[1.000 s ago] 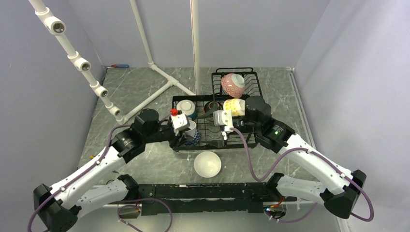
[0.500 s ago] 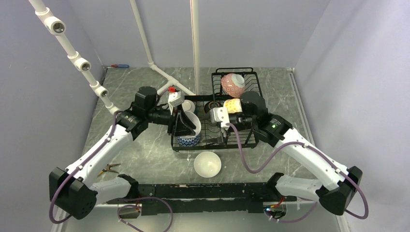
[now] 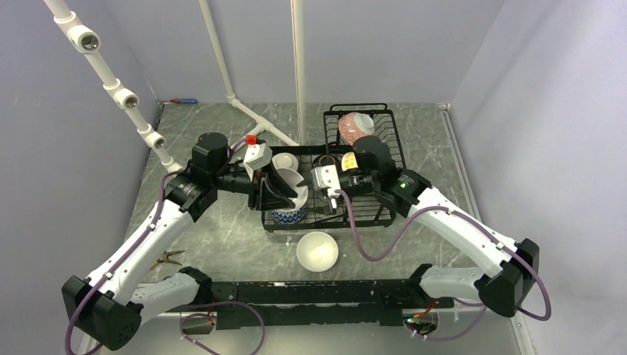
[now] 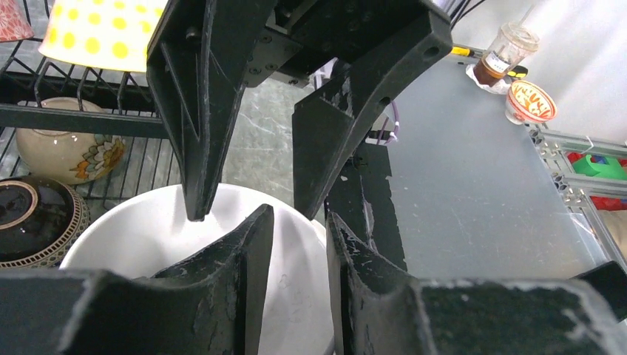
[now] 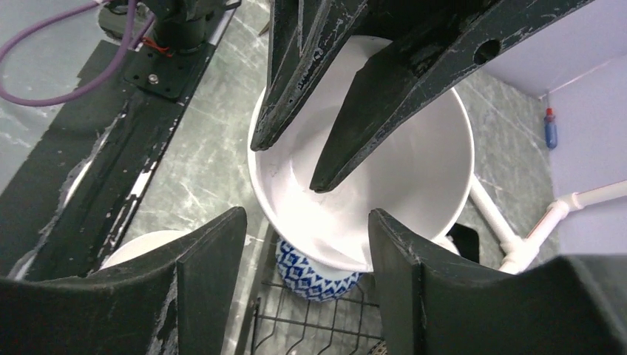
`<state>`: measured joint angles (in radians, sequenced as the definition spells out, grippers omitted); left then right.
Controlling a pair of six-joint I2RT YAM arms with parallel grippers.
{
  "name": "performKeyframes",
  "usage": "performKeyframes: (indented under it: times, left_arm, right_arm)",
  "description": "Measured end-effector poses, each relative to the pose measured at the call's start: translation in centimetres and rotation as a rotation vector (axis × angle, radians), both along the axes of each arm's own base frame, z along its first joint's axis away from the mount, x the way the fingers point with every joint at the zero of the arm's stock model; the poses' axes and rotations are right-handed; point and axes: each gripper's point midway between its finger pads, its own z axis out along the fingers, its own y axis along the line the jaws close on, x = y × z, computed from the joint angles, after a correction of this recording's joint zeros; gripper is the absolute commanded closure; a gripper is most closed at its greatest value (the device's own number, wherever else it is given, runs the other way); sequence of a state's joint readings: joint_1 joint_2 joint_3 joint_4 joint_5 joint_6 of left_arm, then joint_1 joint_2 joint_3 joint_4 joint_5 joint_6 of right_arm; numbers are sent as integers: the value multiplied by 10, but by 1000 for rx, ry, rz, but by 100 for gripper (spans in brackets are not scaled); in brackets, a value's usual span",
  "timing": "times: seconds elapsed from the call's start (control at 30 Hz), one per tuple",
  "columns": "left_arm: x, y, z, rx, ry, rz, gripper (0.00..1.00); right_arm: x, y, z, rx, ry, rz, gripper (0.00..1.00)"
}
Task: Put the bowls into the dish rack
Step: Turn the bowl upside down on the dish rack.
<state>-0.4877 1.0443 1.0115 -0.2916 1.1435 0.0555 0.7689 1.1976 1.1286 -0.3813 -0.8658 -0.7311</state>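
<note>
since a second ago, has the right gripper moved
Yes. The right gripper has come down a little over the dish rack, beside the held white bowl.

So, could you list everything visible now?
dish rack: one, black, centre
held white bowl: one, over rack's left end
loose white bowl: one, before rack
blue-patterned bowl: one, below held bowl
teal bowl: one, rack's rear left
pink-patterned bowl: one, raised basket
yellow-dotted bowl: one, rack's rear
dark bowl: one, in rack
cream floral bowl: one, in rack
pipe frame: one, white, back left
left claw: black, gripping held white bowl
right claw: black, open
</note>
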Motion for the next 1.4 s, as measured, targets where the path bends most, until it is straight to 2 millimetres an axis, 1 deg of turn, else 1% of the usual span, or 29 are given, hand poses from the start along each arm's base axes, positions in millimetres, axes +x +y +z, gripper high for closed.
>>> performKeyframes:
  times: [0.1,0.23,0.3,0.33,0.4,0.43,0.5,0.53,0.6,0.63,0.67,0.7,0.73,0.83,0.9,1.03,1.1,1.13,1.23,1.4]
  left_arm:
    - [0,-1,1,-10,15,0,97]
    - [2,-1,5,-19,29,10,97]
    - [6,-1,3,-14,54,22,98]
    - [7,-1,2,-12,63,27,97]
    - [13,-4,3,-23,43,29,97]
    - [13,-5,4,-29,35,20,97]
    - [10,-7,7,-39,21,3,96]
    - [8,-7,7,-38,25,-2,90]
    - [9,-7,6,-36,6,-1,61]
    - [9,-6,5,-29,-2,3,45]
    - [11,-6,4,-23,-19,7,26]
    - [12,-5,4,-16,-39,15,14]
    - [13,-3,6,-10,-69,26,7]
    - [16,6,9,11,-183,81,6]
    - [15,15,14,22,-318,115,6]
    - [3,37,25,35,-697,117,6]
    - [-2,47,25,53,-897,102,6]
    - [-3,50,25,63,-970,98,6]
    - [2,57,22,104,-1175,82,6]
    - [16,60,15,178,-1383,52,6]
  right_arm:
    - [2,5,-2,23,-43,13,56]
    - [0,15,-10,17,-76,49,76]
    - [-1,17,-13,14,-92,65,97]
    - [-2,17,-14,15,-101,72,100]
    - [-13,22,-17,20,-100,116,100]
    - [-17,24,-21,14,-96,128,100]
    - [-11,25,-26,0,-99,106,100]
    - [-5,25,-28,-6,-102,85,100]
    - [4,23,-28,-7,-111,58,100]
    - [8,22,-27,-5,-115,44,100]
    - [10,22,-26,-3,-118,37,100]
    - [11,21,-27,-8,-112,28,100]
    - [10,21,-28,-12,-104,26,100]
    - [9,21,-22,-7,-99,29,100]
    - [8,22,-12,4,-100,38,100]
    - [0,23,15,35,-103,77,100]
    - [-6,23,26,41,-92,104,100]
    - [-8,23,29,41,-84,114,100]
    - [-12,23,34,25,-53,136,100]
    - [-16,22,33,-11,6,154,100]
